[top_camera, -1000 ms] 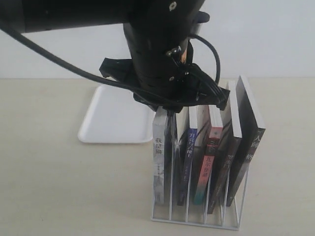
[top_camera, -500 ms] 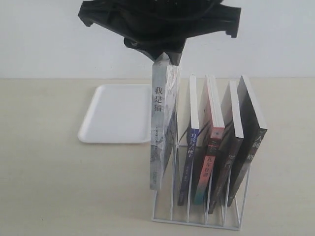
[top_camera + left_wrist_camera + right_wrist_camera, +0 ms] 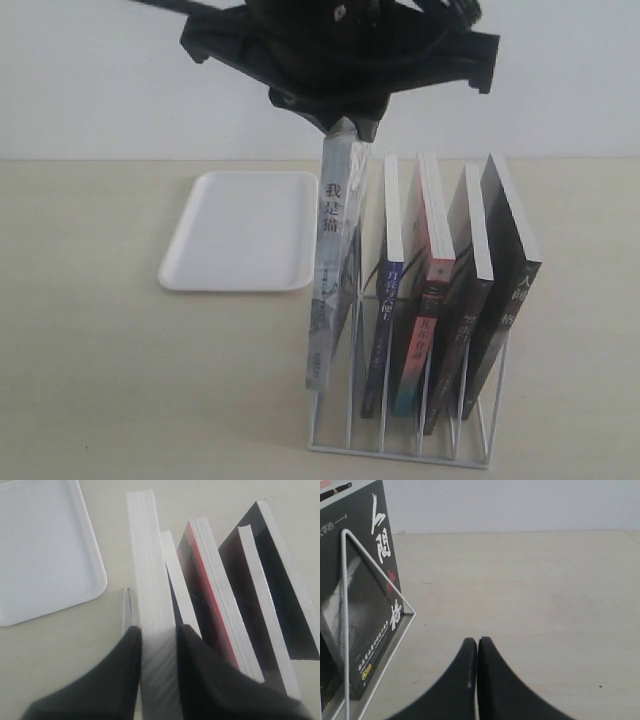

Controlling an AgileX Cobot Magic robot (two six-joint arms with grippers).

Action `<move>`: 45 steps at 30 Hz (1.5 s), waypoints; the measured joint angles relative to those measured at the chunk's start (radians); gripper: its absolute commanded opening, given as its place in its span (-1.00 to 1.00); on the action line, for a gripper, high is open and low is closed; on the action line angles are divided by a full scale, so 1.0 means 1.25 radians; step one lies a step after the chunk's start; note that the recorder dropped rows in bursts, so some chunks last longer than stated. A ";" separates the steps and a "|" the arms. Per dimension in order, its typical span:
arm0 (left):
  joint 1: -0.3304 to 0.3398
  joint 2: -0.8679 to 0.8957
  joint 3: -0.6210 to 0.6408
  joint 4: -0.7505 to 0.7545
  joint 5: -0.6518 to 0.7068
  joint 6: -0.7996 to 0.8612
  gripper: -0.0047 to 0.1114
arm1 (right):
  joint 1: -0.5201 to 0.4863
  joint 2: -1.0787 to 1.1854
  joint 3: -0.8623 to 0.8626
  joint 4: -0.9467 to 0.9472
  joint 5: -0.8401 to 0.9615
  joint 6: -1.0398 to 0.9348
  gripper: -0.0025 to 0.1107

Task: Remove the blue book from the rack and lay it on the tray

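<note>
Beige desk (image 3: 100, 380), carrying in descending size the white wire rack (image 3: 400, 447), the white tray (image 3: 240, 235) close behind its left side, and the books.

The left fingers (image 3: 127, 670) are closed onto the top edge of a pale-spined book (image 3: 325, 290), which hangs raised and slightly tilted at the rack's outermost slot; I cannot tell whether its lower end has cleared the wire. The right fingers (image 3: 470, 680) are pressed tip to tip on nothing, low over bare desk beside the rack.

The blue book (image 3: 383, 320) stands upright in the rack, one slot over from the held volume and outside the grip. Its top edge sits lower than the fingertips. In the left wrist view its page edge runs just beside the held book and passes under one finger.

My judgement: the book in hand is not the one asked for, so I would lower it back, release, shift one slot toward the red-and-teal-spined book (image 3: 418, 340) and pinch the blue spine's top edge alone. I would lift straight up so the dividers and neighbours are not dragged, then carry it to the tray and lay it flat.
</note>
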 measured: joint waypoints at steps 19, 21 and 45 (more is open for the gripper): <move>0.000 0.028 0.065 0.051 -0.099 -0.035 -0.75 | 0.000 0.000 0.000 0.000 0.000 0.000 -0.96; 0.000 0.028 0.065 0.047 -0.094 -0.033 -0.75 | 0.000 0.000 0.000 0.000 0.000 0.000 -0.96; 0.000 0.050 0.065 0.034 -0.056 0.002 -0.15 | 0.000 0.000 0.000 0.000 0.000 0.000 -0.96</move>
